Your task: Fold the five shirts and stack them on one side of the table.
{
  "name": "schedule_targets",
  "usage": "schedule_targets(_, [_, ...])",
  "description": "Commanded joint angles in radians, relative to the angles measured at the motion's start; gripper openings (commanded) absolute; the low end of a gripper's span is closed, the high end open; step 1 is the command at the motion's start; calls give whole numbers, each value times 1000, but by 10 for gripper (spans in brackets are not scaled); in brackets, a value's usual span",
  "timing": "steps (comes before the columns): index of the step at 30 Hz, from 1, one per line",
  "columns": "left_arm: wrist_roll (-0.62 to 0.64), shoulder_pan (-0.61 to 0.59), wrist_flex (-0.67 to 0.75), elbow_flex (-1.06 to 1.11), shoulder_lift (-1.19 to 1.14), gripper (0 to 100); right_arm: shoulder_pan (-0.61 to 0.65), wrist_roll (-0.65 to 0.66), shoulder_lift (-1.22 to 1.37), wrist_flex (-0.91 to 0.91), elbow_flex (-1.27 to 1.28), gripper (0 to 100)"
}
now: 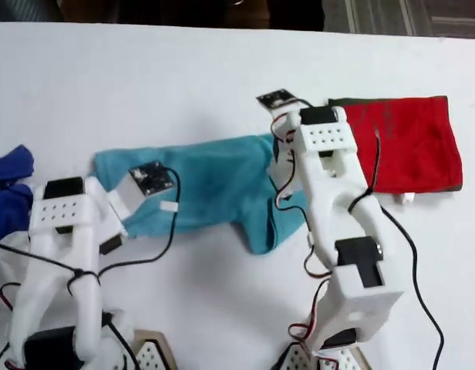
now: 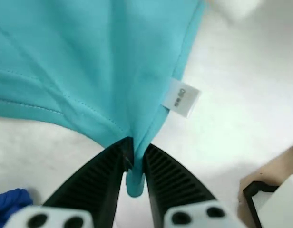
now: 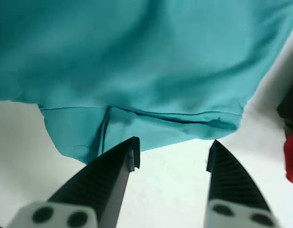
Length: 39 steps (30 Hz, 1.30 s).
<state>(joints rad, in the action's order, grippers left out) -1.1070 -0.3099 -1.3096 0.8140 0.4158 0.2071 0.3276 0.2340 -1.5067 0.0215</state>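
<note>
High: crumpled teal cotton shirt (image 1: 214,185) centre, folded red shirt (image 1: 411,146) far right.
Left wrist: left gripper (image 2: 135,159) clamped on teal hem.
Right wrist: right gripper (image 3: 175,148) spread, off the hem.
Risk: one-sided pull drags and bunches fabric.

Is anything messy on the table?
Yes. The teal shirt lies crooked and rumpled on the table, one edge pinched in the left pincer. The blue shirt is bunched up. The red shirt lies neatly folded.
</note>
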Motion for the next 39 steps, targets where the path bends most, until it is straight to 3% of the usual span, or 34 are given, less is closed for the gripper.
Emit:
schedule_targets(1, [-11, -11, 14, -35, -8, 26, 21, 66, 2, -1, -6, 237])
schedule_targets(5, [-11, -11, 14, -35, -8, 26, 77, 132, 13, -13, -3, 215])
schedule_targets(13, [-8, -11, 12, -35, -8, 26, 148, 132, 15, 2, -2, 211])
schedule_targets(30, [-6, -17, 5, -27, -9, 26, 94, 133, 105, 64, 40, 208])
schedule_targets(32, [-6, -17, 5, -27, -9, 26, 81, 133, 104, 65, 40, 182])
schedule_targets(36, [-6, -17, 5, -27, -9, 26, 48, 130, 104, 67, 40, 7])
schedule_targets(39, [-6, -17, 5, -27, -9, 26, 22, 127, 104, 51, 40, 25])
